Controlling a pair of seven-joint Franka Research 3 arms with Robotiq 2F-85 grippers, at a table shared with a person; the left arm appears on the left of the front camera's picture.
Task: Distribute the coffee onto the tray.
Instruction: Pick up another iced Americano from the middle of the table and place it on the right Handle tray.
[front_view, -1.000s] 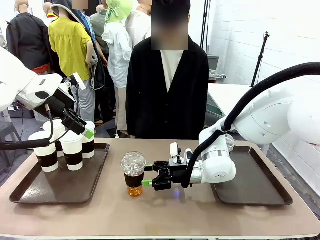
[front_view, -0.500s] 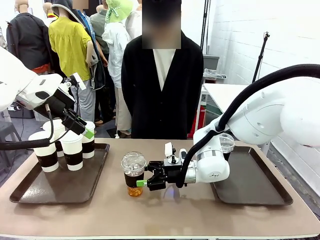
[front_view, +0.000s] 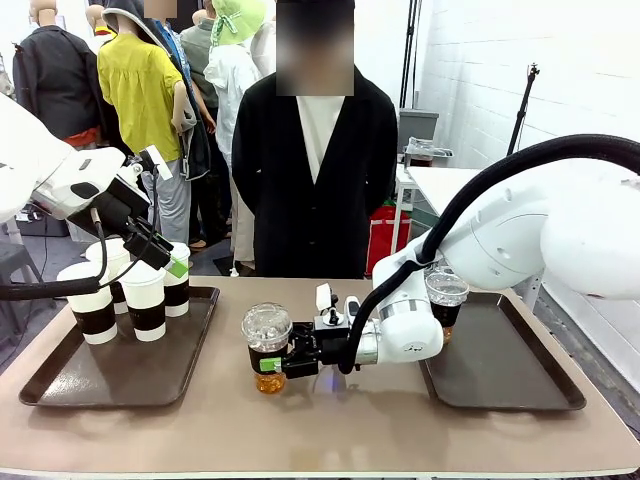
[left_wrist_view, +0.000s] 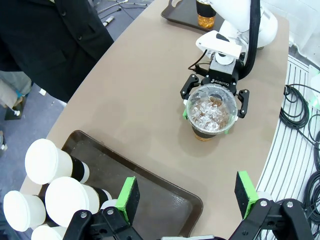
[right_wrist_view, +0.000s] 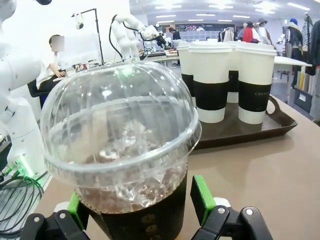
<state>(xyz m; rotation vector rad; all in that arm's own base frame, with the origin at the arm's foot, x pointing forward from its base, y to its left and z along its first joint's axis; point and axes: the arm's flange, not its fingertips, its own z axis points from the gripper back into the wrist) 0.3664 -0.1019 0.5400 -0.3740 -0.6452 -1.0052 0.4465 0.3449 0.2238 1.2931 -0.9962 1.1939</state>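
Note:
A clear dome-lidded cup (front_view: 267, 347) of amber-brown drink with ice stands on the table's middle. My right gripper (front_view: 270, 364) is open and straddles its dark lower band, green pads on either side, a small gap showing. In the right wrist view that cup (right_wrist_view: 125, 150) looms between the fingers (right_wrist_view: 202, 200). A second dome-lidded cup (front_view: 445, 300) stands on the right tray (front_view: 510, 372). Several white lidded cups (front_view: 145, 298) with dark bands stand on the left tray (front_view: 190, 345). My left gripper (front_view: 165, 255) hovers open above them, holding nothing; its wrist view shows its pads (left_wrist_view: 129, 200) over the tray's corner.
A person in a black cardigan (front_view: 310, 180) stands at the far edge of the table, hands behind the back. Bare tabletop (front_view: 330, 430) lies between the two trays. Cables (left_wrist_view: 300, 100) hang past the table's near edge.
My right gripper has slid left along the table until its open fingers flank the middle cup. The person has shifted slightly left. My left arm has not moved.

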